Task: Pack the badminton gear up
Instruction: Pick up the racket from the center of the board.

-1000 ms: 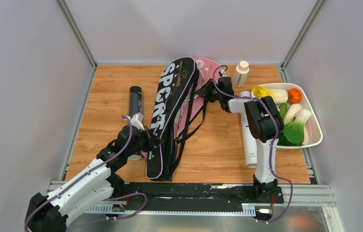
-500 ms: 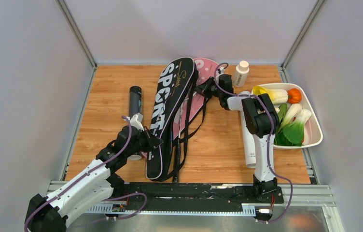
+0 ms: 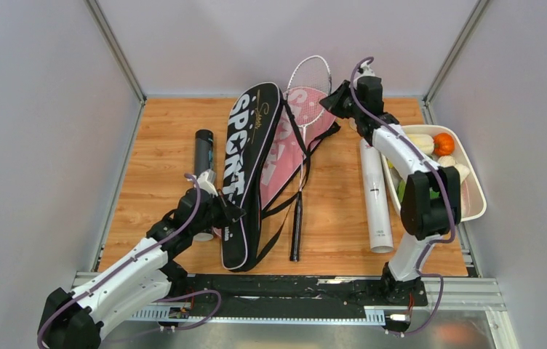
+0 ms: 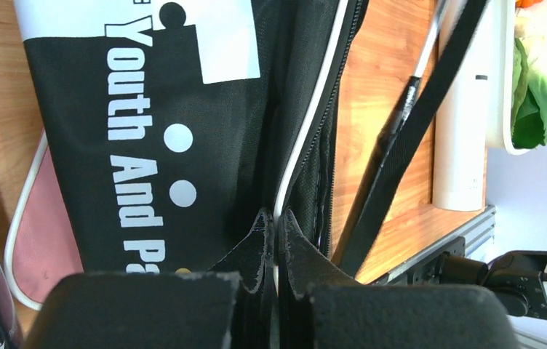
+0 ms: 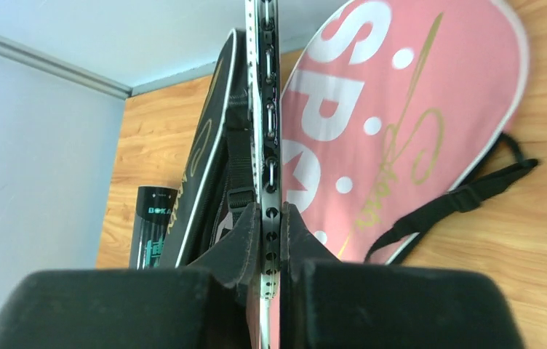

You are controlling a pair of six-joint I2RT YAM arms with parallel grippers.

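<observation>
Swinging toward the far wall since a second earlier, the right arm [image 3: 401, 153] had pulled the thin white racket [image 3: 309, 83] out of the black racket-shaped "SPORT" bag [image 3: 276, 161], right jaws clamped on the frame's rim, handle down by the wooden worktop [image 3: 161, 145]. Left jaws were fully closed, apparently pinching the zip edge of the black "SPORT" bag [image 3: 245, 160].

Left arm [image 3: 136, 263] lay low, stretched forward with the left gripper [image 4: 276, 222] pinched fully shut, while the right arm [image 3: 400, 149] stood tall, bent over toward the back, right gripper [image 5: 270, 218] clamped down narrow.
</observation>
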